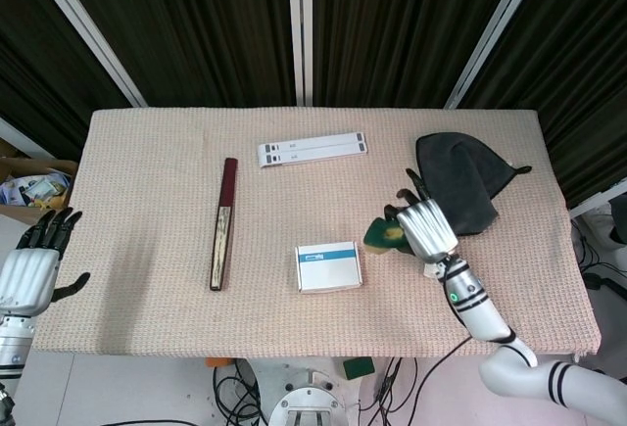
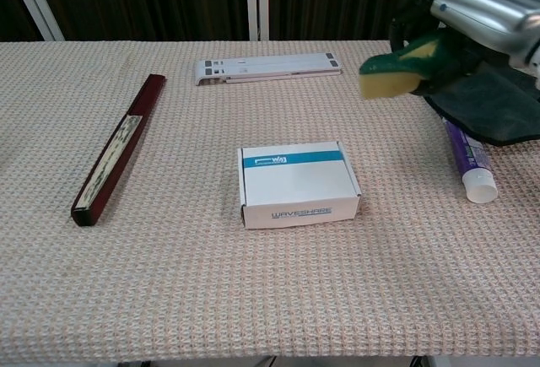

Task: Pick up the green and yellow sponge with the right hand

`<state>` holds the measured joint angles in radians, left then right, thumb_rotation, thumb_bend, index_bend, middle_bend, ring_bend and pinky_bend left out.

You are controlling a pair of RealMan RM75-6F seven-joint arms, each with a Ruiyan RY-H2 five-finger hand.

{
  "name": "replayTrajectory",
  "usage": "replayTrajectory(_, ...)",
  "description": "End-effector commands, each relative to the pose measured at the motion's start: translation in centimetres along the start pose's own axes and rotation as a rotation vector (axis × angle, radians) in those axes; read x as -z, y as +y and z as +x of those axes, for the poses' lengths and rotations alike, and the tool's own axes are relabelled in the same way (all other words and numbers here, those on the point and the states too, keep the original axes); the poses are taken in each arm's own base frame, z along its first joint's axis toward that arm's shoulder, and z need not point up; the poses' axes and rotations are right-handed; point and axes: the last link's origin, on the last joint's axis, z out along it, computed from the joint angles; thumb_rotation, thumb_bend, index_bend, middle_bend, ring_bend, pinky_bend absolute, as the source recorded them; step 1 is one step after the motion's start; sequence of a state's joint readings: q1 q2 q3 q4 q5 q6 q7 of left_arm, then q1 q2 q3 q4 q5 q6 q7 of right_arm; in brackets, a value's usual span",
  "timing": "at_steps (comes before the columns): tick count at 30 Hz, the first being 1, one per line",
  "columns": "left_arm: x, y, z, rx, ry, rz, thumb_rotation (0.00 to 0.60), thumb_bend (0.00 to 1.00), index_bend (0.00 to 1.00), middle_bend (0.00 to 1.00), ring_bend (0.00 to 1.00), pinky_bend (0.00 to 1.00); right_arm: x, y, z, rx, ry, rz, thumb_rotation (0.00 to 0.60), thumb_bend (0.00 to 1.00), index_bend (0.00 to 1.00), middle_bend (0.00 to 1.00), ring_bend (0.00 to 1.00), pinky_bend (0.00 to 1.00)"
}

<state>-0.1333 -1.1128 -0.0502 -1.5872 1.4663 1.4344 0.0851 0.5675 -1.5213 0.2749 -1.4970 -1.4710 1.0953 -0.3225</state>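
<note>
The green and yellow sponge [image 1: 382, 235] [image 2: 398, 67] hangs in the air above the table, gripped by my right hand [image 1: 421, 225] [image 2: 474, 14]. In the chest view it sits high at the right, well above the cloth, green side up and yellow side toward the camera. The right hand's fingers wrap the sponge's far end. My left hand [image 1: 32, 267] stays off the table's left edge with its fingers spread and nothing in it; the chest view does not show it.
A white box [image 1: 328, 266] [image 2: 298, 183] lies mid-table. A dark red folded fan [image 1: 223, 222] [image 2: 118, 148] lies to the left, a white bar [image 1: 313, 148] [image 2: 268, 67] at the back. A dark cloth [image 1: 458, 183] [image 2: 494, 97] and a purple tube [image 2: 469, 158] lie right.
</note>
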Motion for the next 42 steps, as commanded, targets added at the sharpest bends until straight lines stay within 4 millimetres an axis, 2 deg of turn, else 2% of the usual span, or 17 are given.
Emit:
replayTrajectory(1,0.0,0.1,0.1,0.004,0.005,-0.001,0.600,0.16,0.08,0.06,0.02,0.18,-7.8,-2.3,-1.8,-0.136,-0.037,-0.049,0.600,0.33,0.74,0.81,0.31,0.00)
replayTrajectory(4,0.0,0.2,0.0,0.003,0.012,-0.003,0.600,0.16,0.08,0.06,0.02,0.18,-10.7,-3.2,-4.6,-0.137,-0.097,-0.080,0.600,0.33,0.73,0.79,0.31,0.00)
replayTrajectory(8,0.1,0.0,-0.2,0.000,0.012,0.003,0.600,0.16,0.08,0.06,0.02,0.18,-12.2,-4.0,-7.2,-0.096,-0.160,-0.066,0.600,0.32,0.70,0.77,0.31,0.00)
replayTrajectory(11,0.0,-0.4,-0.3,-0.010,0.010,0.021,0.600,0.16,0.08,0.06,0.02,0.18,-12.6,-4.3,-8.6,-0.066,-0.194,-0.049,0.600,0.27,0.60,0.71,0.28,0.00)
replayTrajectory(13,-0.1,-0.6,-0.3,-0.024,0.014,0.032,0.600,0.16,0.08,0.06,0.02,0.18,-12.8,-4.3,-9.3,-0.066,-0.221,-0.044,0.600,0.20,0.48,0.59,0.20,0.00)
replayTrajectory(16,-0.2,-0.9,-0.3,-0.023,0.015,0.045,0.600,0.16,0.08,0.06,0.02,0.18,-13.2,-4.7,-9.7,-0.111,-0.250,-0.037,0.600,0.10,0.21,0.35,0.04,0.00)
replayTrajectory(17,-0.2,-0.9,-0.2,-0.025,0.015,0.047,0.600,0.16,0.08,0.06,0.02,0.18,-13.3,-4.9,-9.8,-0.129,-0.257,-0.034,0.600,0.07,0.12,0.28,0.01,0.00)
replayTrajectory(19,-0.3,-1.0,-0.3,-0.026,0.015,0.049,0.600,0.16,0.08,0.06,0.02,0.18,-13.6,-5.1,-9.9,-0.155,-0.276,-0.027,0.600,0.03,0.02,0.15,0.00,0.00)
replayTrajectory(20,-0.3,-1.0,-0.3,-0.025,0.013,0.051,0.600,0.16,0.08,0.06,0.02,0.18,-13.6,-5.3,-9.9,-0.162,-0.281,-0.021,0.600,0.01,0.00,0.08,0.00,0.00)
replayTrajectory(22,-0.3,-1.0,-0.4,-0.022,0.009,0.052,0.600,0.16,0.08,0.06,0.02,0.18,-13.7,-5.4,-9.7,-0.168,-0.275,-0.008,0.600,0.00,0.00,0.01,0.00,0.00)
replayTrajectory(25,-0.4,-1.1,-0.4,-0.021,0.005,0.051,0.600,0.16,0.08,0.06,0.02,0.18,-13.5,-5.0,-9.0,-0.163,-0.237,0.015,0.600,0.00,0.00,0.00,0.00,0.00)
replayTrajectory(28,-0.4,-1.1,-0.2,-0.022,0.008,0.050,0.600,0.16,0.08,0.06,0.02,0.18,-12.8,-3.7,-7.6,-0.168,-0.192,0.025,0.600,0.00,0.00,0.00,0.00,0.00)
replayTrajectory(31,-0.3,-1.1,-0.1,-0.025,0.013,0.047,0.600,0.16,0.08,0.06,0.02,0.18,-10.8,-1.5,-5.4,-0.144,-0.138,0.038,0.600,0.00,0.00,0.00,0.00,0.00)
replayTrajectory(33,-0.3,-1.1,0.1,-0.024,0.018,0.045,0.600,0.16,0.08,0.06,0.02,0.18,-8.0,0.9,-3.5,-0.121,-0.120,0.030,0.600,0.01,0.00,0.00,0.00,0.00)
replayTrajectory(37,-0.3,-0.9,0.5,-0.015,0.026,0.036,0.600,0.16,0.08,0.06,0.02,0.18,-0.3,5.8,0.2,-0.184,-0.186,-0.094,0.600,0.05,0.00,0.00,0.00,0.00)
replayTrajectory(40,-0.2,-0.9,0.8,-0.017,0.032,0.036,0.600,0.16,0.08,0.06,0.02,0.18,6.5,10.1,3.2,-0.085,-0.204,-0.232,0.600,0.05,0.00,0.00,0.00,0.00)
replayTrajectory(42,-0.1,-0.8,0.8,-0.019,0.034,0.038,0.600,0.16,0.08,0.06,0.02,0.18,9.9,12.5,4.1,0.040,-0.174,-0.321,0.600,0.04,0.00,0.00,0.00,0.00)
